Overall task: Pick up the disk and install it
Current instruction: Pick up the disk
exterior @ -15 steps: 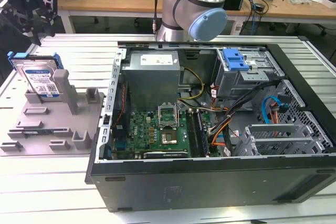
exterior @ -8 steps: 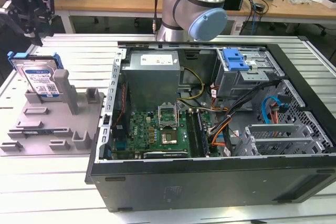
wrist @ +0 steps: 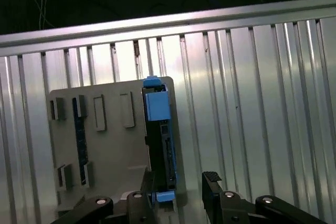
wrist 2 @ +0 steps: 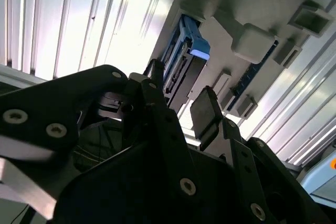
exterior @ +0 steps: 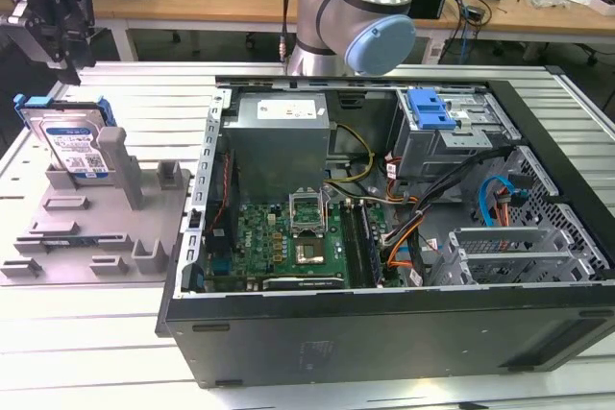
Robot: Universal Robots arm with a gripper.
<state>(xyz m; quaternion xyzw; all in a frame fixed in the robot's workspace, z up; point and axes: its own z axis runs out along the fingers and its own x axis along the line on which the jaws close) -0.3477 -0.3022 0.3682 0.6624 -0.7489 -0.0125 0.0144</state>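
one disk [exterior: 75, 141] stands on edge in a slot of the grey fixture tray [exterior: 96, 247], which lies on the slatted metal table [exterior: 144, 93] at the exterior view's left. its labelled face shows in that view, and its blue carrier frames the upper edge. the upright seating appears intended to leave both broad faces clear of the tray, so that fingers can close across the disk's thickness from above. the claw [exterior: 53, 21] hangs over the disk and apart from it, touching nothing. in the first wrist view its fingers [wrist: 211, 187] are spread wide and hold nothing. the disk's narrow edge lies in line with the gap between them, nearer one finger than the other. this suggests an approach aligned with the slot. the arm [exterior: 356, 7] rises behind the open computer case [exterior: 384, 237]. the case lies on its side beside the tray with its panel off, so that the interior is reachable from above. a blue-fronted drive bay [exterior: 430, 108] sits in its far corner, well apart from the disk. the disk is not yet lifted.
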